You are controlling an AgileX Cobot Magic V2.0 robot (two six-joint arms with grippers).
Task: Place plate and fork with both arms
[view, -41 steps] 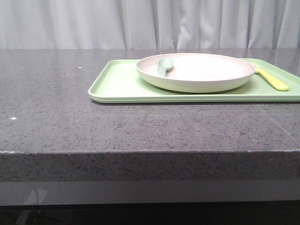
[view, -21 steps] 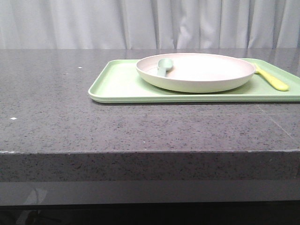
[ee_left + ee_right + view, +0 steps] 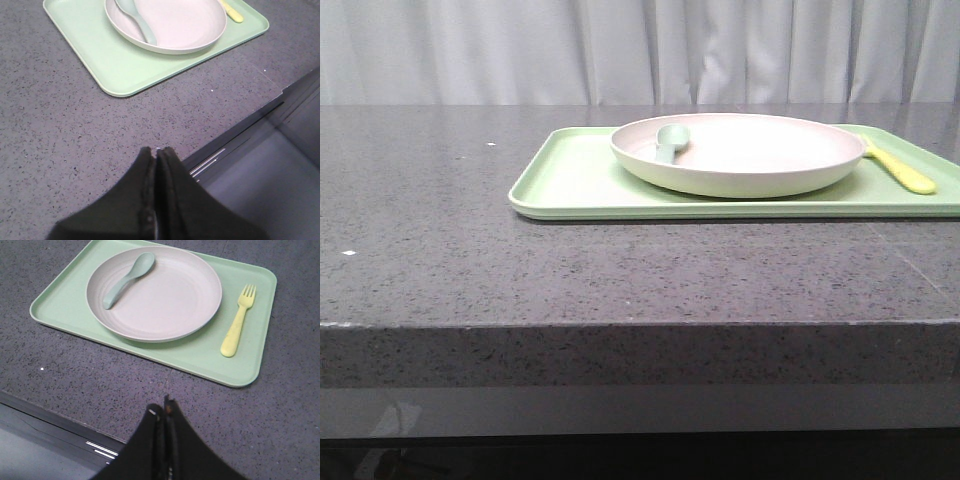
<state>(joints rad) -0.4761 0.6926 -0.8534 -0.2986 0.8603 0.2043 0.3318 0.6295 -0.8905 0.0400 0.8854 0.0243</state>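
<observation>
A: Where is the plate (image 3: 154,292) found relative to each pincer?

B: It is seen well ahead of the right gripper (image 3: 164,412), which is held above the near edge of the grey stone table (image 3: 440,250), its two black fingers pressed together with nothing between them. From the left gripper (image 3: 156,152) the plate is also well apart, ahead and off toward the far side of the counter. That pincer is likewise clenched on nothing.

A: And the fork (image 3: 238,320)?

B: It is placed well beyond the right pincer's tips, slightly to one side, with its handle end nearer the pincer and its tines pointed away. From the left pincer only part of it is glimpsed past the plate's far rim.

A: What is held by the containers?

B: A light-green tray (image 3: 570,185) is laid flat on the table. The plate is set on it, and the fork is laid on the tray's bare floor just beside the plate, not touching it. Inside the plate a pale grey-green spoon (image 3: 127,280) is rested.

A: How are the task's things described?

B: The plate is seen as round, shallow, pale pinkish-cream and matte, with a raised rim. The fork is seen as small, yellow, with short tines and a flat handle.
</observation>
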